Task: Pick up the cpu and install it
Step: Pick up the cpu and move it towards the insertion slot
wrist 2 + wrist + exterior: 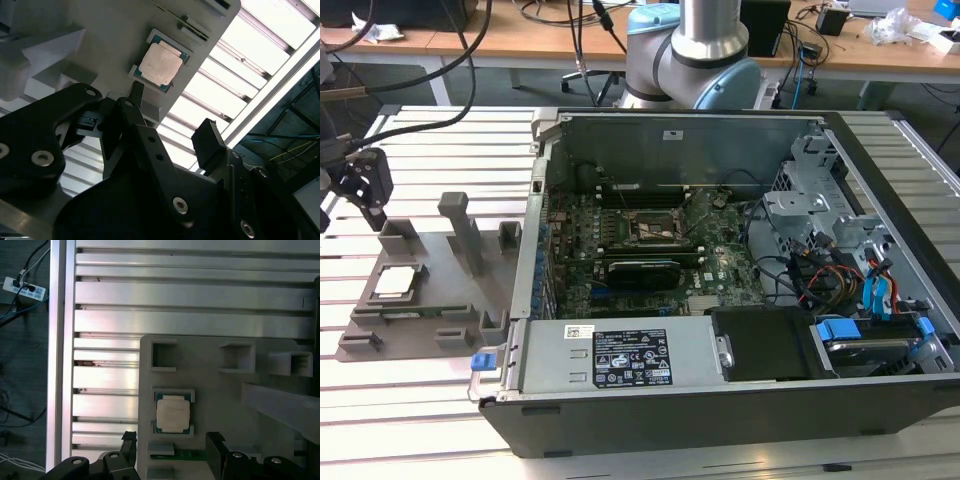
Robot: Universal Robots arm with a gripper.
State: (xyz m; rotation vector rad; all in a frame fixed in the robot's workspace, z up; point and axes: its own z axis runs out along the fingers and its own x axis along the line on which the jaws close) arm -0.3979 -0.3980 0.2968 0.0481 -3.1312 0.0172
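Lying open-sided on the slatted counter (390, 420), the case (740, 415) is nearest in the exterior view, with a labelled metal box (550, 370) along its front edge. Behind the box a green board (720, 265) lies flat inside, carrying a black socket frame (650, 228) near its middle, with bundled cables (830, 275) toward the exterior view's right.

At the exterior view's left, just beside the case, a grey tray (445, 285) with upright posts (460, 225) rests on the counter. The cpu (400, 282) lies flat in a recess of the tray, silvery top up; in the first wrist view the cpu (173, 413) sits between two raised rims.

The tool (365, 205) hangs above the tray's far left end, clear of the cpu. Its fingers (129, 440) stand apart with nothing gripped.

Beyond the case rises the arm (695, 50), and behind it a desk (520, 45).
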